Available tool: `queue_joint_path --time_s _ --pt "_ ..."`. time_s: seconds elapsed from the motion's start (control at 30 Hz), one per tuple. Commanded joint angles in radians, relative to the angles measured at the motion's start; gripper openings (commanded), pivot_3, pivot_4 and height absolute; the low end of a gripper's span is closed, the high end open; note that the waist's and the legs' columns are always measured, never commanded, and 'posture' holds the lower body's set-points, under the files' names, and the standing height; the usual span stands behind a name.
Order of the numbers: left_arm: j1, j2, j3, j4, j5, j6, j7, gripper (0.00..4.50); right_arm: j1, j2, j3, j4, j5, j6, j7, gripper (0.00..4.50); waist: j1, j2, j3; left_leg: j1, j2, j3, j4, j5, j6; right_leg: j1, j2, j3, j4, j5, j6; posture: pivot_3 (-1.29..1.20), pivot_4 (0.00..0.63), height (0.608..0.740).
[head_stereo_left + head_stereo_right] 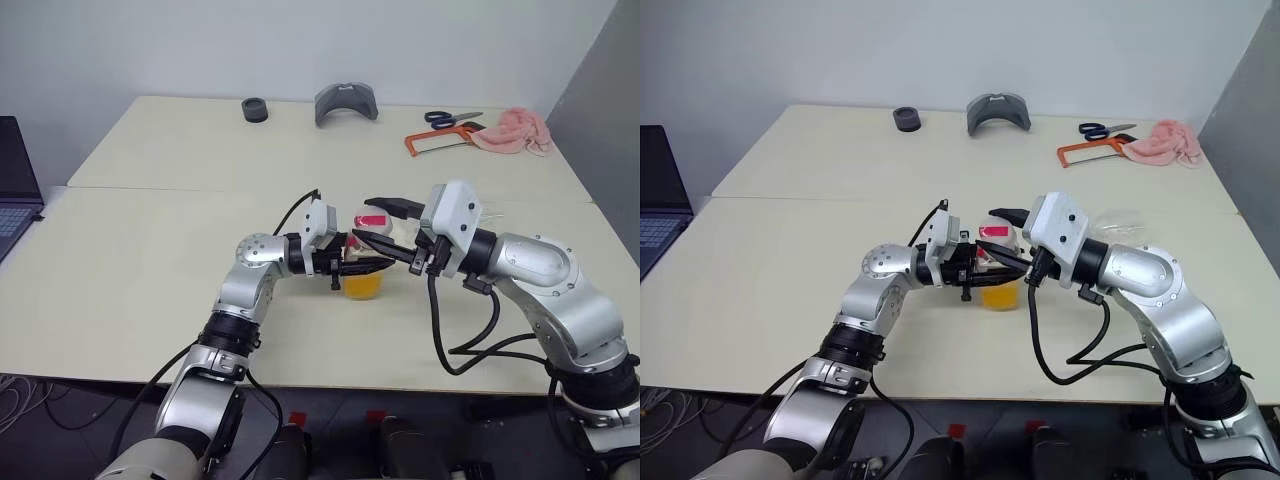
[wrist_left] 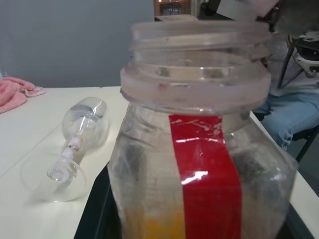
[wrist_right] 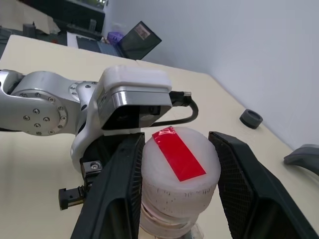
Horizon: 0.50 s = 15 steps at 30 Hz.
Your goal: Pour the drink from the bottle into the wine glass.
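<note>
arms: you see silver-grey metal shells, visible screws | wrists: white camera housings | left end effector point(image 1: 372, 266), right end effector point(image 1: 392, 232): black ribbed fingers | cables: black loops

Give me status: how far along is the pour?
Done: the left fingers grip the bottle upright.
In hand: the right fingers sit on either side of the cap; whether it is unscrewed yet I can't tell.
Left: all the drink is in the bottle. The wine glass lies on its side on the table, empty, so it likely needs standing up before pouring.
</note>
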Motion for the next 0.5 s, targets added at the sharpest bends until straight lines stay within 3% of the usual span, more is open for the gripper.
queue_joint_path --time_s 0.03,0.1,0.23,0.37,0.5 --pt "-0.002 0.001 0.008 -0.058 -0.021 -0.004 0.011 1.58 0.016 0.032 -0.196 -0.067 0.193 0.115 -0.088 1.74 0.001 0.0 0.0 0.0 0.0 0.0 0.0 0.0 0.0 0.0 0.0 0.0 0.0 0.0 0.0 0.0 0.15 0.74" --pt "0.0 0.004 0.017 -0.058 -0.021 -0.004 0.025 1.58 0.057 0.028 -0.303 -0.073 0.251 0.158 -0.136 1.74 0.003 0.0 0.0 0.0 0.001 -0.001 0.0 0.0 0.0 0.0 -0.001 0.0 0.0 0.0 0.0 0.0 0.15 0.74" --pt "0.003 0.009 0.031 -0.059 -0.024 -0.004 0.05 1.58 0.188 -0.016 -0.43 -0.062 0.171 0.116 -0.187 1.74 0.006 0.0 0.0 0.0 0.0 0.0 0.0 0.0 0.0 0.001 -0.002 0.0 -0.001 0.0 0.0 0.0 0.15 0.74" --pt "0.001 0.016 0.043 -0.057 -0.03 0.001 0.065 1.58 0.419 -0.012 -0.488 0.024 0.035 0.032 -0.225 1.74 0.005 0.0 0.0 0.0 -0.001 0.004 -0.001 0.0 0.0 0.001 -0.001 0.0 -0.001 0.0 0.0 0.0 0.15 0.74" --pt "-0.001 0.022 0.049 -0.058 -0.034 0.003 0.075 1.58 0.563 0.051 -0.511 0.14 0.017 0.019 -0.251 1.74 0.003 0.001 0.0 0.0 -0.001 0.006 -0.001 0.0 0.0 0.001 0.0 0.001 0.0 0.0 0.0 0.0 0.15 0.74"
